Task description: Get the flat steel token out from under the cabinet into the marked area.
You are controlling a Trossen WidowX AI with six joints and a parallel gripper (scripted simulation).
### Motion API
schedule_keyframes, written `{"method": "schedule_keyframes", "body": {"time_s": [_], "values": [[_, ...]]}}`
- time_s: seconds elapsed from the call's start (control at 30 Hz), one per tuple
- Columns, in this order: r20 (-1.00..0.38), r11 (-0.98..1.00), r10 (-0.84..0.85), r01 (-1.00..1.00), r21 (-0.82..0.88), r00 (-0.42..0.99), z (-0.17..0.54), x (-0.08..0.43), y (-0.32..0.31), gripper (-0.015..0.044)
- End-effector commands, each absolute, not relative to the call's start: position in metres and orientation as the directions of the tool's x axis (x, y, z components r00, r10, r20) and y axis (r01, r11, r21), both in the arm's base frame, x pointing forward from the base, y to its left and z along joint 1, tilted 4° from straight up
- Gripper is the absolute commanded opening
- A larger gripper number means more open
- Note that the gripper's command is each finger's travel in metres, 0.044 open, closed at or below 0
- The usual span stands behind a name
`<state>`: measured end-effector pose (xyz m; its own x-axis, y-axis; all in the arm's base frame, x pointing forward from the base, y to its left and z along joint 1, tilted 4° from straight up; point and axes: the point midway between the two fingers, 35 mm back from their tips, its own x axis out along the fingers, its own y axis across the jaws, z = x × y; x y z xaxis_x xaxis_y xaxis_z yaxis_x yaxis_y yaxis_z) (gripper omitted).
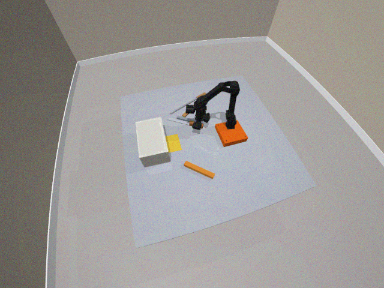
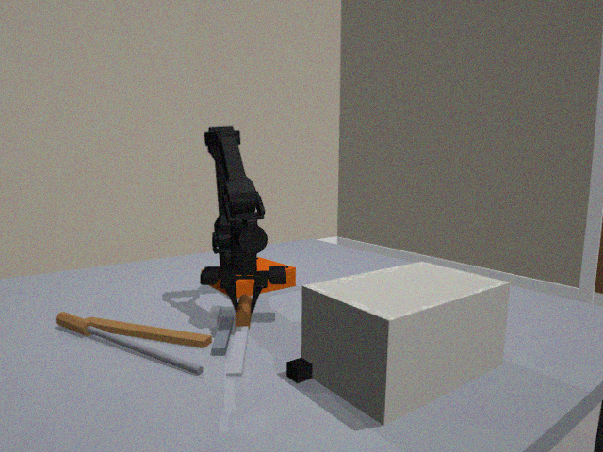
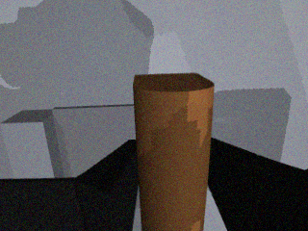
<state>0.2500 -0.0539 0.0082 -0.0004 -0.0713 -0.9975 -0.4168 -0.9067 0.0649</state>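
My gripper [image 1: 200,123] [image 2: 245,305] [image 3: 168,146] is shut on the brown handle [image 2: 242,316] [image 3: 174,115] of a tool with a long pale flat blade [image 2: 237,351] [image 1: 179,121]. The blade points away from the robot base, to one side of the cabinet, and seems held a little above the table. The white cabinet [image 1: 152,136] [image 2: 438,340] stands closed on top. The yellow marked area [image 1: 174,143] lies against its front in the top view. The steel token is not visible in any view, nor are the vent slots.
A tool with a brown handle [image 2: 72,322] and grey rod [image 2: 146,350] [image 1: 183,107] lies near a wooden stick [image 2: 155,333]. A grey bar [image 2: 222,336] lies beside the held tool. An orange bar [image 1: 198,170] lies across the table. A black cube [image 2: 299,370] sits by the cabinet.
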Motion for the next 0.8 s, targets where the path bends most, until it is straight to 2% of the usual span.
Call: {"method": "schedule_keyframes", "body": {"time_s": [0.0,0.77], "values": [[-0.997,-0.898,-0.076,-0.435,0.068,0.001,0.0084,0.2498,-0.0552,0.0000],[-0.997,-0.802,-0.076,-0.594,0.061,0.001,0.0085,0.2496,-0.0558,0.0000]]}}
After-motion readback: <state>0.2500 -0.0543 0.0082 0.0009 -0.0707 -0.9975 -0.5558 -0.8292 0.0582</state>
